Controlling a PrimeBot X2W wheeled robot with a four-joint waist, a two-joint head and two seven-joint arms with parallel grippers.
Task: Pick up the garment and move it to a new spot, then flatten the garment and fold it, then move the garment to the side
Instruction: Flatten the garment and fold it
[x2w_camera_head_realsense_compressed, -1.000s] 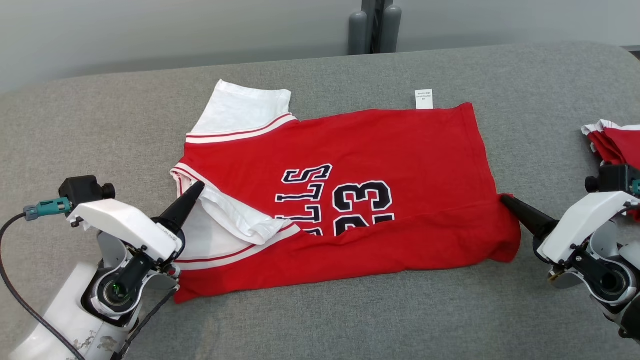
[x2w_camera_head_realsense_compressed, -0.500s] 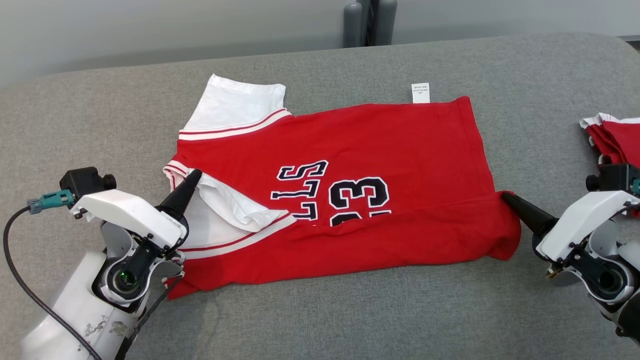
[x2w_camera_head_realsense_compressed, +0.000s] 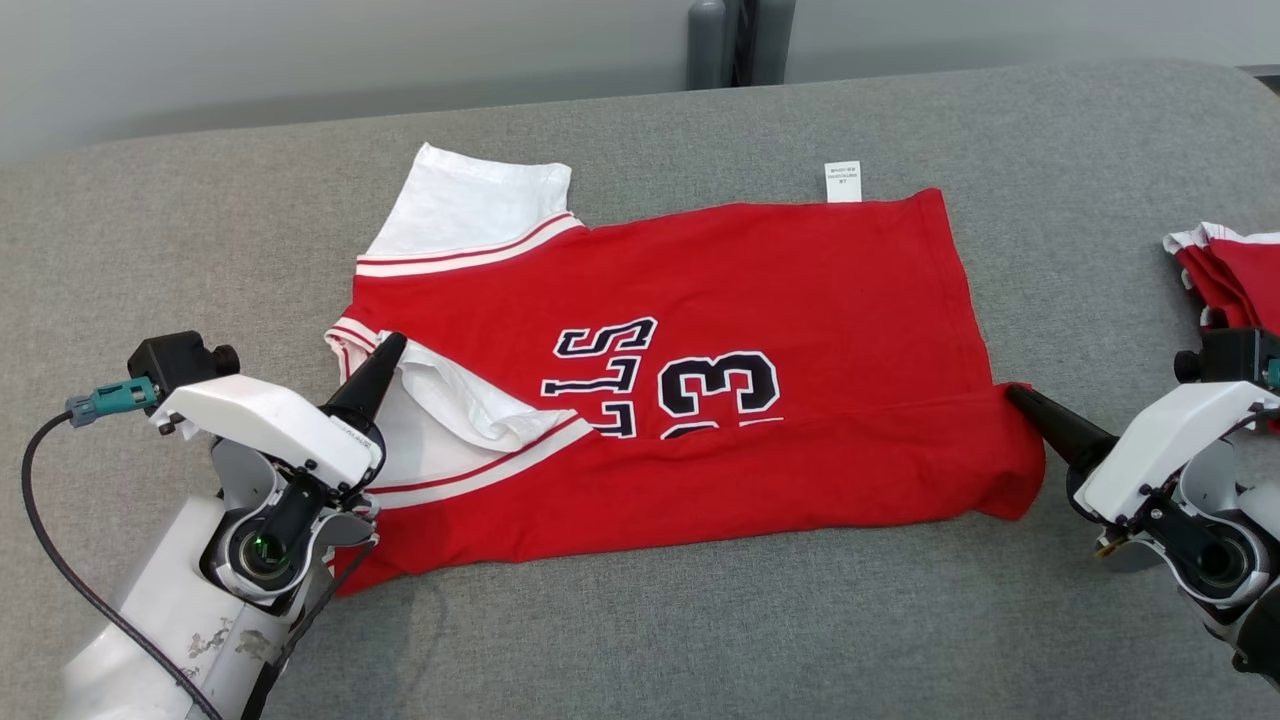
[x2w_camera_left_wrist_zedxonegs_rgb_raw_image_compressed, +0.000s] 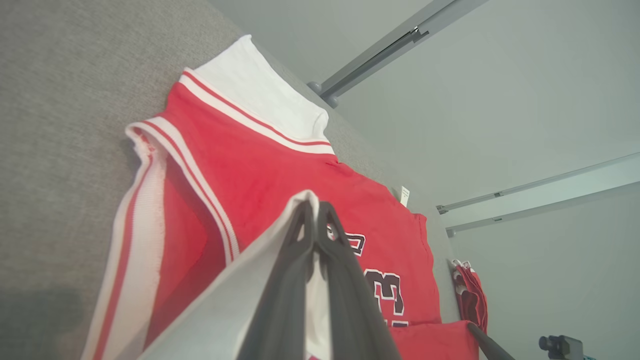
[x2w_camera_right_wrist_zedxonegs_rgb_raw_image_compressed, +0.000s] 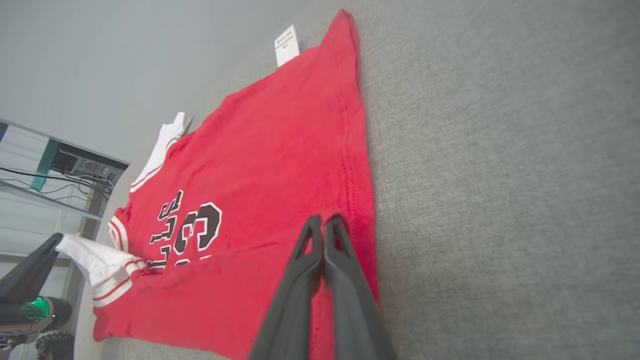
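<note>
Surface: grey padded table (x2w_camera_head_realsense_compressed: 640, 640) is filling the foreground, with a pale wall running behind it.
Jersey: one red jersey (x2w_camera_head_realsense_compressed: 800, 300) is lying mid-table, its near edge folding over onto the front.
Sleeves: two white ones; the far sleeve (x2w_camera_head_realsense_compressed: 470, 200) is lying flat at the left end.
Writing: dark letters "LLS" (x2w_camera_head_realsense_compressed: 605, 370) and number "23" (x2w_camera_head_realsense_compressed: 720, 385) are showing, with the fold covering their lower parts.
Tag: one white tag (x2w_camera_head_realsense_compressed: 843, 182) is sticking out at the far edge, its print too small to read.
Left gripper (x2w_camera_head_realsense_compressed: 390, 345): fingers pressed together, pinching the near sleeve's white fabric.
Right gripper (x2w_camera_head_realsense_compressed: 1015, 393): fingers pressed together, pinching the red hem corner.
Pile: one other red garment (x2w_camera_head_realsense_compressed: 1235, 275) is sitting at the right edge, well apart.
</note>
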